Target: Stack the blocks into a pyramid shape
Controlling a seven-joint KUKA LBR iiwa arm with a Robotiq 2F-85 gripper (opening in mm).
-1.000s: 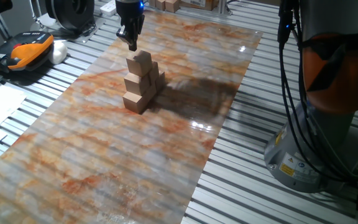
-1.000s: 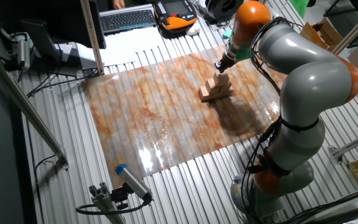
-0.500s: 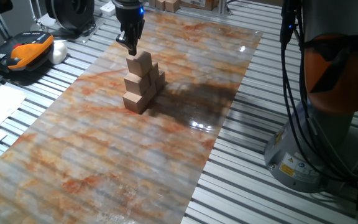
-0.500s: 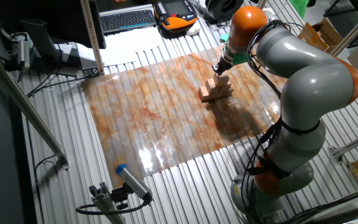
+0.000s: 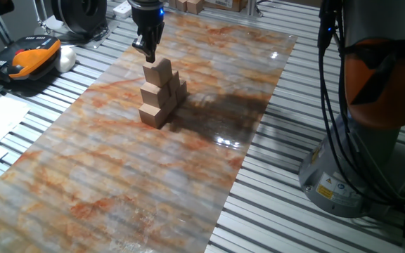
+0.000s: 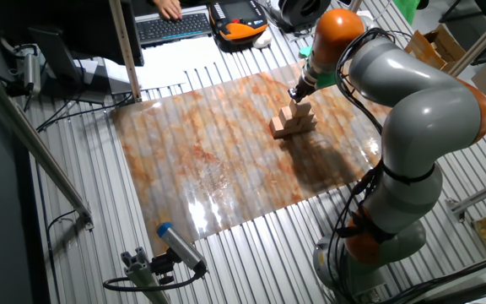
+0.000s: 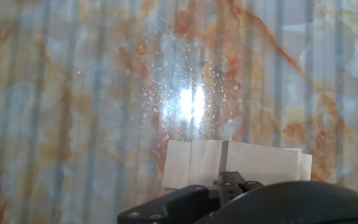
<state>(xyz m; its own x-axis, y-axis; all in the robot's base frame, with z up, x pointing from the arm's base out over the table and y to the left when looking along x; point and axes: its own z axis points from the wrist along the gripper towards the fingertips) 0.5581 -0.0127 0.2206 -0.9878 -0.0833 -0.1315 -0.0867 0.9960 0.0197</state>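
We see the blocks (image 5: pixel 159 93) piled up as a pyramid (image 6: pixel 294 122) in the far half of the orange marbled surface (image 5: pixel 118 183). Three blocks sit at the bottom, two on those, and one on top. Our pincer (image 5: pixel 146 50) hangs just above the top block and looks apart from it. It holds nothing. It is fully shut. From the hand view, the blocks (image 7: pixel 235 163) show as a pale row below.
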